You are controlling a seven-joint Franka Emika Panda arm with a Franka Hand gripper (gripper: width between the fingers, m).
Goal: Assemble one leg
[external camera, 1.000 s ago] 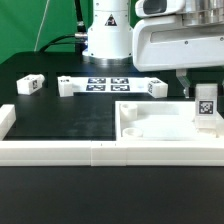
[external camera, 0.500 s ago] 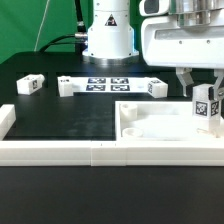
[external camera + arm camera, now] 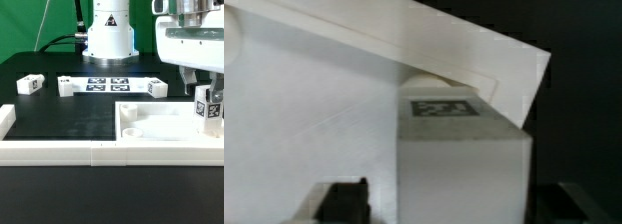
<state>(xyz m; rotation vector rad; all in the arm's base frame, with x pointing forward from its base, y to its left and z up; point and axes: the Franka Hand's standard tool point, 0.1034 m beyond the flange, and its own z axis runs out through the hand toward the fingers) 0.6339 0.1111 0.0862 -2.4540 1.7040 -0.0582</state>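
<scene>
My gripper is at the exterior view's right, opening around a small white leg with a black-and-white tag. The leg is upright over the right end of the big white slab. In the wrist view the leg stands between my two dark fingers, my gripper around it. The leg's far end is at a corner recess of the slab. Whether the leg touches the slab is hidden.
The marker board lies at the back middle. Three more tagged legs lie on the black table: one at the far left, one at each end of the marker board. A white rail runs along the front. The robot base stands behind.
My gripper has opened around the leg. The leg has turned, so its tag now faces differently.
</scene>
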